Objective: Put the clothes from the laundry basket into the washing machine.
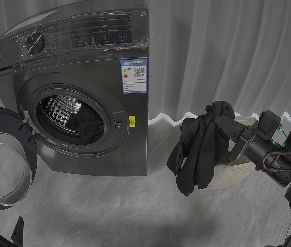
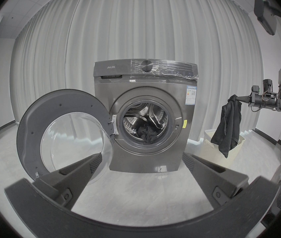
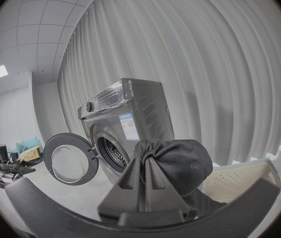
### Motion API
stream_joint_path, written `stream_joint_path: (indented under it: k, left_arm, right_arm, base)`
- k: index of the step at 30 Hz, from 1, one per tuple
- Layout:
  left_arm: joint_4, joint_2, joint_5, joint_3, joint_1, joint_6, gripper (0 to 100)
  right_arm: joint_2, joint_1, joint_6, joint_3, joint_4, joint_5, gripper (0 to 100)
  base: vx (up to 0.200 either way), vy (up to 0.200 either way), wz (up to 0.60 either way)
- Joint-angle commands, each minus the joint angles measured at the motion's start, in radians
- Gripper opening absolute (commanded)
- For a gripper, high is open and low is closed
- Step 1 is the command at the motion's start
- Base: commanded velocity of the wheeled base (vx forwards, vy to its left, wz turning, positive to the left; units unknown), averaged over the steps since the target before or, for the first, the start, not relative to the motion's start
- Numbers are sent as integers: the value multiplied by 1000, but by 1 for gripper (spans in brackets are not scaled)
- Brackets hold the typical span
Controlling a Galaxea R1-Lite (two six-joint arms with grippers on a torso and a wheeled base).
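right gripper (image 3: 143,161) pinched on black garment (image 1: 200,148) by basket (image 1: 234,172): hanging tail may snag washer (image 1: 94,69) rim; left gripper (image 1: 4,220) wide.

Laundry basket (image 1: 234,175): largely hidden behind the hanging black garment (image 1: 200,148); its inside can be seen only in part. Right gripper (image 1: 219,118): fingertips buried in the bunched cloth. Washing machine door (image 1: 5,155): cut off by the head view's left edge. Left gripper (image 1: 7,214): cut by the bottom edge. Dark clothes (image 1: 85,124) in the drum: number of pieces cannot be told.
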Motion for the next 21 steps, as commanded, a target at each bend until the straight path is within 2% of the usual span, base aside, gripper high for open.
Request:
stream_joint_path:
  k: [1, 4, 13, 21]
  left_arm:
    - [-2, -16, 0, 18, 0, -1, 100]
    - [-2, -16, 0, 18, 0, 1, 100]
    - [0, -16, 0, 18, 0, 1, 100]
    - [0, -16, 0, 18, 0, 2, 100]
  right_arm:
    - [-1, 19, 0, 3, -3, 1, 0]
    - [-2, 19, 0, 2, -3, 1, 0]
    - [-2, 32, 0, -7, -26, 3, 0]
    - [1, 27, 0, -10, -28, 1, 0]
  base:
    - [0, 200, 0]
    - [0, 200, 0]
    - [0, 0, 0]
    - [-200, 0, 0]
